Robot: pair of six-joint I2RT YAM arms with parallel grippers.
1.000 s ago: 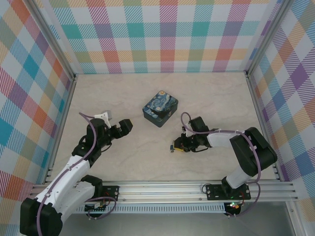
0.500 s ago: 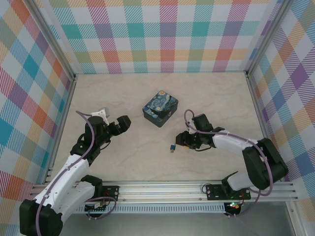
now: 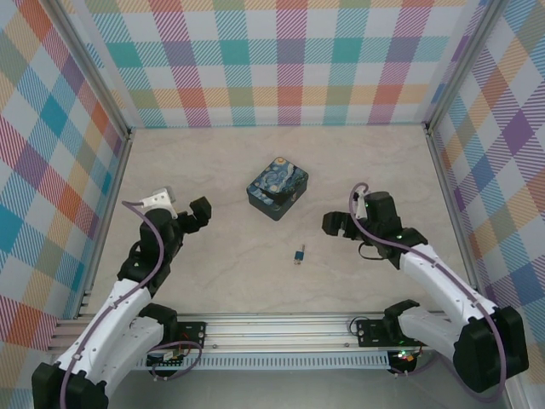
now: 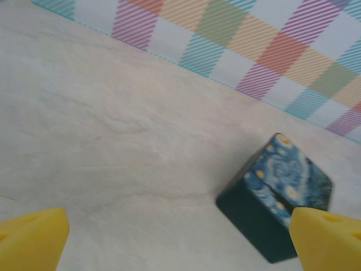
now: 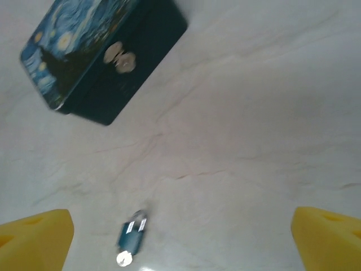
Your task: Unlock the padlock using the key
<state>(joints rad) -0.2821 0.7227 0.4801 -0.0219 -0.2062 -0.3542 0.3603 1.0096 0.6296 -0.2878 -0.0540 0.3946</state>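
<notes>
The padlock [image 3: 299, 256] lies flat on the table in front of the tin, its blue body [image 5: 131, 236] carrying two small white labels. A small silvery round piece [image 5: 123, 259] sticks out of the body's end opposite the shackle; I cannot tell whether it is the key. My right gripper [image 3: 332, 224] hangs open up and to the right of the padlock, apart from it, its yellow fingertips [image 5: 36, 237] spread wide with nothing between them. My left gripper [image 3: 201, 210] is open too, left of the tin, its yellow pads [image 4: 31, 237] far apart and holding nothing.
The starry-night painted tin [image 3: 277, 187] stands closed at the table's middle, its side with two round metal fittings [image 5: 119, 58] facing the padlock. Checked walls enclose the table on three sides. An aluminium rail [image 3: 281, 328] runs along the near edge.
My right gripper has let go of the padlock and drawn back to the right and up. The padlock stays on the table. My left gripper has pulled back to the left.
</notes>
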